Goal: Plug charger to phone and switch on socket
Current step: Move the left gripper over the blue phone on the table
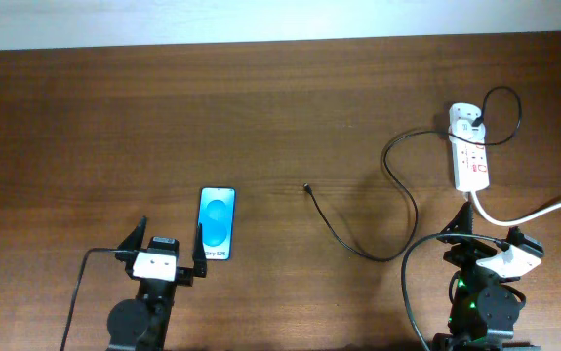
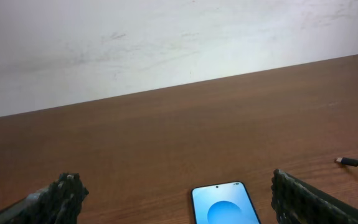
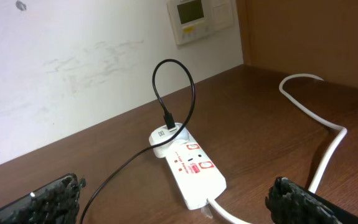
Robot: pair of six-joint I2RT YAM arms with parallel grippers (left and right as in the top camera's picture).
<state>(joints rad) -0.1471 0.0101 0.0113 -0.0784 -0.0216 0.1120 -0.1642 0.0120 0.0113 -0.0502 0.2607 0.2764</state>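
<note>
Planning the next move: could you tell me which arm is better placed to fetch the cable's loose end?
Probably left: the cable end lies nearer the left tool than the right tool, and the phone sits beside that tool.

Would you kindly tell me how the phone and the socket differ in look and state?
The phone has a blue screen; the socket is white with red markings. The socket has the charger and a thick white cord attached; the phone has nothing plugged in. Both lie flat on the table.
</note>
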